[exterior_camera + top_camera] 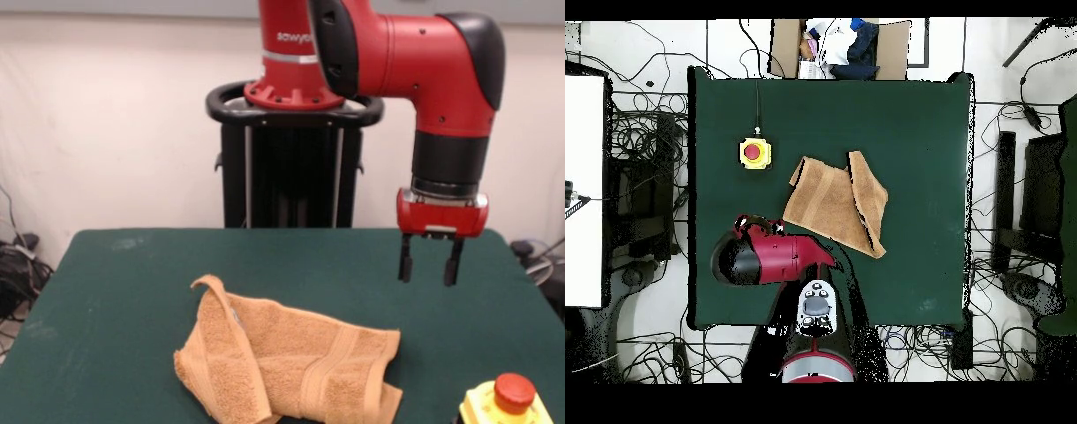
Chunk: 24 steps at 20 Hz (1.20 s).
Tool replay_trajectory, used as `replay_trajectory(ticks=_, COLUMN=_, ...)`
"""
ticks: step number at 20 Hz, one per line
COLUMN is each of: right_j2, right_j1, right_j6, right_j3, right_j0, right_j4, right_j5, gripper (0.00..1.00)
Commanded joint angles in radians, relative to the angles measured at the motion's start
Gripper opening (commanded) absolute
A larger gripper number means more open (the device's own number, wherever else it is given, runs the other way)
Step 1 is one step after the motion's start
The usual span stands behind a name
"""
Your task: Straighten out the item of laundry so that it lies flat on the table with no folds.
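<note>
Gripper (429, 262): two dark fingers (405, 261) hang straight down, parted by a clear gap, nothing between them. Tips sit above the table (115, 291), not touching it.

Towel (287, 362) vs fingers, front view: lies lower in the picture than the fingertips and off to the picture's left of them, apart, no contact. Its nearest corner is the upper-right one, below and just left of the fingers, with bare green felt in between. In the overhead view the arm's wrist hides the gripper; the towel (837, 203) lies just to the picture's right of the red wrist housing.

Orientation: the towel is not flat. One end is folded over the rest, forming a raised ridge with a curled tip standing up at the end far from the fingers (front view). The flat woven band runs across the towel at the end nearer the fingers. Overhead, the long axis runs roughly along the table's length, tilted a little; the folded flap forms a strip at the picture's right end, slanting down to a point.

Edges and room: wide bare felt beyond the towel on the side away from the fingers, and a bare strip between the towel and the pedestal-side table edge. A yellow box with a red button (511, 399) sits on the table below the fingers in the front view, near the towel's band end, apart from it
</note>
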Motion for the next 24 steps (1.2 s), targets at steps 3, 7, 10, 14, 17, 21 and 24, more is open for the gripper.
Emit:
replay_trajectory(ticks=3, right_j2=0.013, right_j1=-0.314, right_j6=-0.204, right_j3=0.416, right_j0=-0.193, right_j4=-0.081, right_j5=0.075, gripper=1.00)
replay_trajectory(ticks=7, right_j2=0.048, right_j1=-0.405, right_j6=-0.307, right_j3=0.513, right_j0=-0.295, right_j4=-0.128, right_j5=0.061, gripper=1.00)
replay_trajectory(ticks=10, right_j2=0.060, right_j1=-0.462, right_j6=-0.386, right_j3=0.572, right_j0=-0.373, right_j4=-0.184, right_j5=0.041, gripper=1.00)
replay_trajectory(ticks=14, right_j2=0.072, right_j1=-0.529, right_j6=-0.502, right_j3=0.638, right_j0=-0.504, right_j4=-0.306, right_j5=-0.008, gripper=1.00)
replay_trajectory(ticks=17, right_j2=0.110, right_j1=-0.513, right_j6=-0.526, right_j3=0.670, right_j0=-0.631, right_j4=-0.439, right_j5=-0.145, gripper=1.00)
replay_trajectory(ticks=21, right_j2=-0.021, right_j1=-0.301, right_j6=-0.261, right_j3=0.530, right_j0=-0.568, right_j4=-0.743, right_j5=-0.471, gripper=1.00)
replay_trajectory(ticks=24, right_j2=-0.419, right_j1=0.008, right_j6=0.047, right_j3=0.341, right_j0=-0.232, right_j4=-0.709, right_j5=-0.709, gripper=1.00)
